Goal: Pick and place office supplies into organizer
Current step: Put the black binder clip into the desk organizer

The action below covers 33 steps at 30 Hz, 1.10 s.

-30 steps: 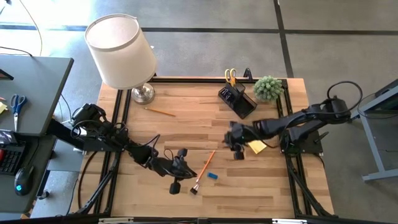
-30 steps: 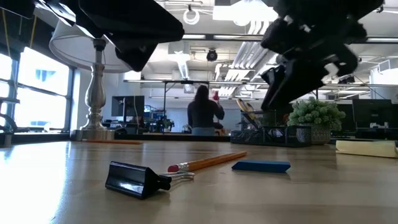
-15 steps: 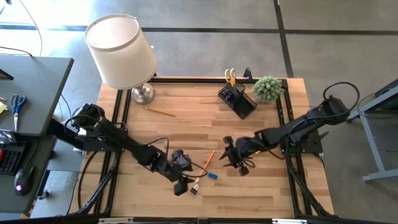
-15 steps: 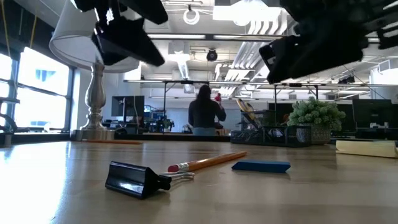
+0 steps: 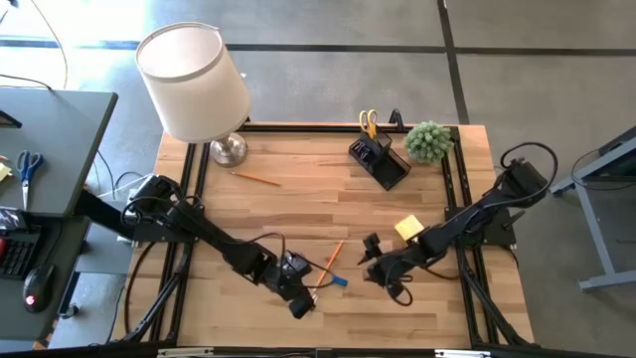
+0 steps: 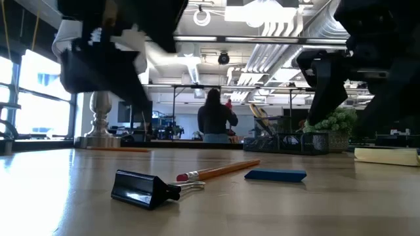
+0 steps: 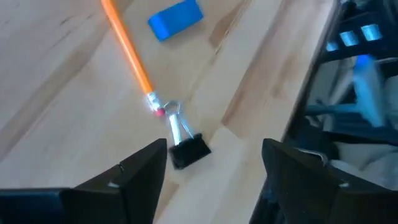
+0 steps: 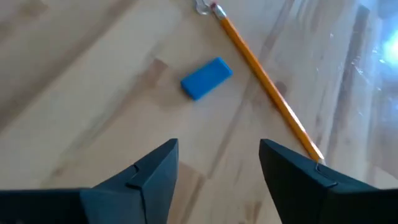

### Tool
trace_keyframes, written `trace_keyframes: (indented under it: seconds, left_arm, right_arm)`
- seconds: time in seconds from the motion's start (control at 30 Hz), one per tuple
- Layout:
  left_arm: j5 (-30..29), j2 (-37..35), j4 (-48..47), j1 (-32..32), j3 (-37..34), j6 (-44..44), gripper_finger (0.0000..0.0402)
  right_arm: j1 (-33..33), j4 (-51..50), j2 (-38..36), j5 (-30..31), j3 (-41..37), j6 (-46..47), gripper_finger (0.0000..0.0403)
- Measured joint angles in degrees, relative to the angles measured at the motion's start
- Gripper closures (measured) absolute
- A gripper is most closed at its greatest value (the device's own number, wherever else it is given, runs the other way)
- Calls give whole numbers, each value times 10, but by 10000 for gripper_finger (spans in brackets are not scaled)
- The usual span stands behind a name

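Pale wood planks make up the desk (image 5: 298, 199) that fills the middle of my overhead frame. Largest on it is the white-shaded lamp (image 5: 194, 82), upper left. The black organizer (image 5: 379, 159) stands upper right of centre with yellow-handled scissors (image 5: 369, 122) upright in it, and a small green plant (image 5: 428, 140) sits just to its right.

My left end effector (image 5: 299, 294) is low at lower centre of the overhead frame; in its wrist view I see its fingers spread, with nothing between them, over a black binder clip (image 7: 189, 151). My right end effector (image 5: 372, 261) is just right of that, fingers likewise spread and empty, over the blue eraser (image 8: 206, 78).

A yellow sticky-note pad (image 5: 408, 228) lies right of centre, beside the right arm. An orange pencil (image 5: 331, 261) lies slantwise between the two end effectors, its eraser end near the clip's wire handles; the blue eraser is just to its right. A second pencil (image 5: 256, 178) lies well apart, below the lamp base.
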Motion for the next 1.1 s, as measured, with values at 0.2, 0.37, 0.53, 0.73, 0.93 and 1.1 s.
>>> trace_keyframes:
  seconds: [0.2,0.37,0.53,0.73,0.93,1.1]
  left_arm:
    - [-14,64,-261,-9,164,-24,193]
    - [-7,148,-343,-9,279,-49,210]
    - [20,208,-340,-9,343,-45,204]
    - [28,225,-390,-10,359,-50,191]
    - [25,225,-384,-9,352,-64,188]
    - [2,225,-382,-9,352,-52,184]
  right_arm:
    - [-10,-4,7,29,0,-17,201]
    - [-21,-24,12,23,0,-21,211]
    - [-29,-32,8,19,0,-16,217]
    - [-36,-12,10,1,0,-9,224]
    - [-36,-17,7,2,0,-5,225]
    - [-36,-29,9,1,0,3,228]
